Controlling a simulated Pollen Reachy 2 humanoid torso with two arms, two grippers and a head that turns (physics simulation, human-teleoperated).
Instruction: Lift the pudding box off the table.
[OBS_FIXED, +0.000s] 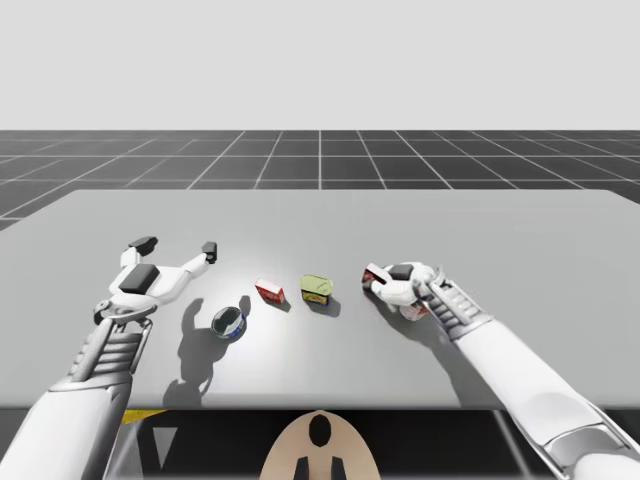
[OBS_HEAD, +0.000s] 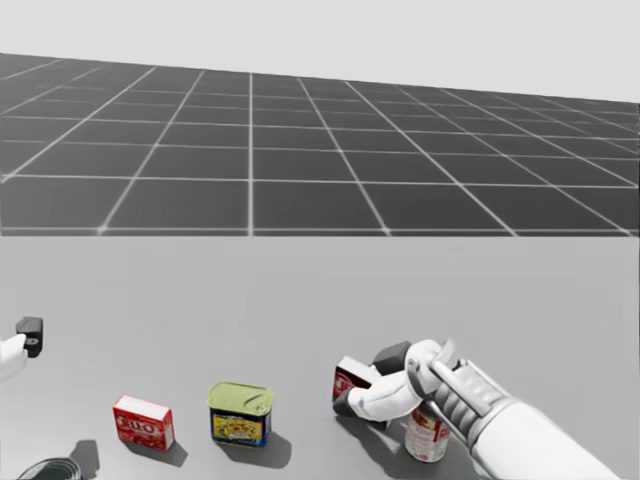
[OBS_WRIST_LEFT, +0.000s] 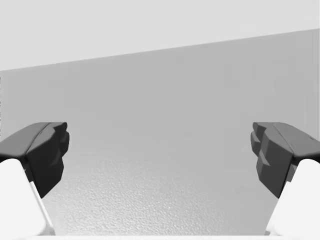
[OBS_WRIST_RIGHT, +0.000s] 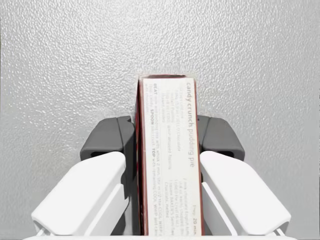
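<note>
The pudding box, dark red with a white printed face, stands on its narrow edge between the fingers of my right gripper, which is shut on it from both sides. In the high view the pudding box lies right of the table's middle, with my right gripper around it. From the head view, the box sits low at the table surface in the gripper; I cannot tell whether it touches the table. My left gripper hangs open over the left side, its fingers wide apart around nothing.
A small red box, a rectangular can with a yellow-green lid and a round blue can on its base lie in a row left of the pudding box. A red and white can stands under my right wrist.
</note>
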